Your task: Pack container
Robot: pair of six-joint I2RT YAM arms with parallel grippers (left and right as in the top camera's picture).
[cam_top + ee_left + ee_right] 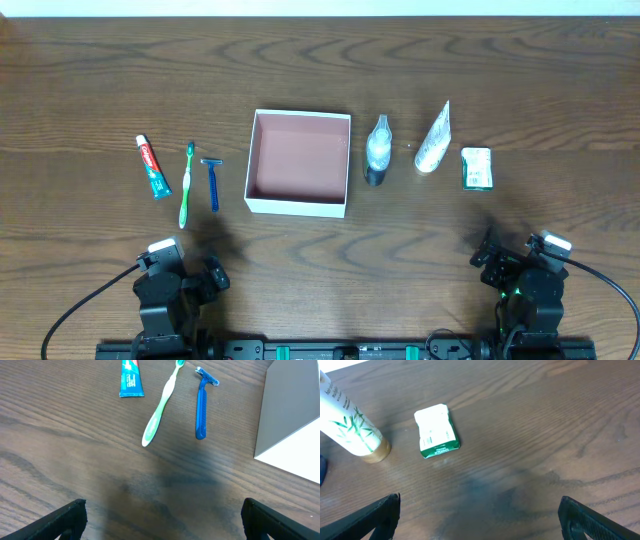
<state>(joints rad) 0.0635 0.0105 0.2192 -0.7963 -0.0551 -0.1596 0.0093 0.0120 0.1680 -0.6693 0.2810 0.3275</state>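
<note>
In the left wrist view the container (292, 425) is cut off by the right edge, so only a grey and white corner shows. The toothpaste (131, 380) and the head of the green toothbrush (162, 405) run off the top, but the blue razor (201, 407) shows whole. In the right wrist view the white tube (347, 425) is cut off at the left edge. It has green leaves printed on it and some letters too small to read. The green and white packet (436, 431) has writing too, just as tiny. The toothpaste has a red part with white letters (too blurry to read). From above, the container sits in the middle of the frame on the brown wooden table (80, 80), open side up. The toothpaste, toothbrush and razor lie to its left, and a clear bottle (377, 150), the tube and the packet lie to its right. The left gripper (162, 520) and right gripper (480, 520) sit low in the frame, each with its jaws spread wide apart.
</note>
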